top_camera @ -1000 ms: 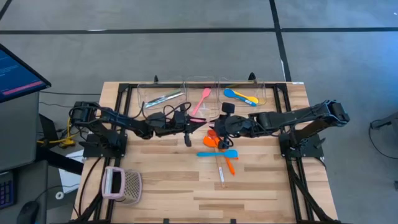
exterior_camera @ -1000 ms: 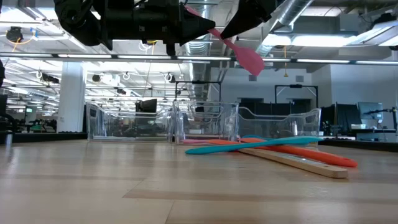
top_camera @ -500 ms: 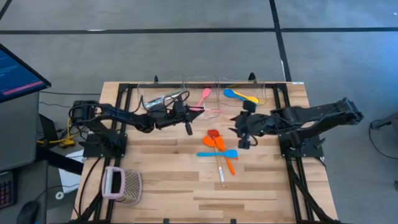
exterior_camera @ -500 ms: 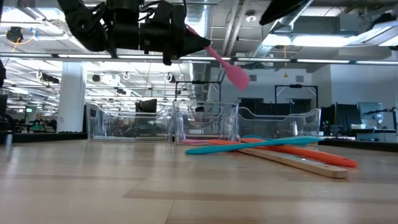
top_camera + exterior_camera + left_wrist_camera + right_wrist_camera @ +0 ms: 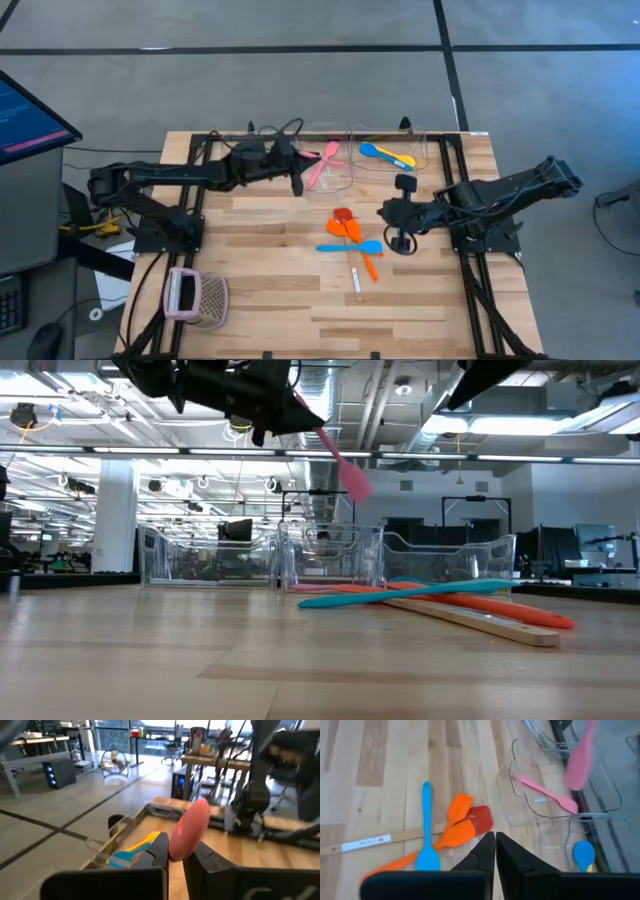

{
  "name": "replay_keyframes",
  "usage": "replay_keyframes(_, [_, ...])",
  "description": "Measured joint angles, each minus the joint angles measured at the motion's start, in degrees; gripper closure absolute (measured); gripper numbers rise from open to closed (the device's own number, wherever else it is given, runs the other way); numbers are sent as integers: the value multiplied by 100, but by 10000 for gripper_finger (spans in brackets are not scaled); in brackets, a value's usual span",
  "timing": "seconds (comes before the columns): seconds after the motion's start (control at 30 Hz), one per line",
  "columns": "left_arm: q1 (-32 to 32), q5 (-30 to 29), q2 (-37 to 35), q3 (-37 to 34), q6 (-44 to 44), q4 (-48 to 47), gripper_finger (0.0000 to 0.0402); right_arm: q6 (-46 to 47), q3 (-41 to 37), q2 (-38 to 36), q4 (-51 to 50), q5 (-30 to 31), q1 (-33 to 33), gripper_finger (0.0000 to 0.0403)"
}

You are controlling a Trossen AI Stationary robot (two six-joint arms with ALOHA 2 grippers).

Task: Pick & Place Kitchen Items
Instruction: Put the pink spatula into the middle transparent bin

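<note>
A pink spoon, pinched by its handle in the closed left end effector, hangs tilted above the middle clear bin at the table's far edge, while the right end effector, fingers pressed together and empty, hovers right of the utensils lying mid-table.

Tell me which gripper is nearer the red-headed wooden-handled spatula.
Right. The right gripper hovers beside the red-headed wooden-handled spatula, fingers shut and empty; the left gripper holds a pink plastic spoon over the middle clear bin.

Left hand with pink spoon now over middle bin.
</note>
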Motion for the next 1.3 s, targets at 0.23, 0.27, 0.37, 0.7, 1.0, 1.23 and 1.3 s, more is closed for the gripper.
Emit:
replay_keyframes(0.23, [703,934,-15,132,-859,-433,396,-27,-1188,-363,1133,57,279,401])
replay_keyframes(0.27, [796,975,13,132,-955,-546,396,-27,-1403,-482,1375,65,307,401])
replay_keyframes(0.37, [1042,991,113,129,-1070,-738,396,-73,-1992,-852,2226,80,382,400])
replay_keyframes(0.7, [1369,1623,922,515,-1708,-714,396,-434,-3604,-2126,4249,124,596,402])
replay_keyframes(1.0, [1508,1793,1966,1367,-1888,-1607,396,-84,-4123,-2433,4428,139,591,402])
replay_keyframes(1.23, [1658,1783,2242,1463,-2016,-1655,395,-73,-4133,-2433,4435,141,589,402])
replay_keyframes(1.3, [1696,1771,2245,1463,-2022,-1650,390,-77,-4133,-2433,4435,141,585,402])
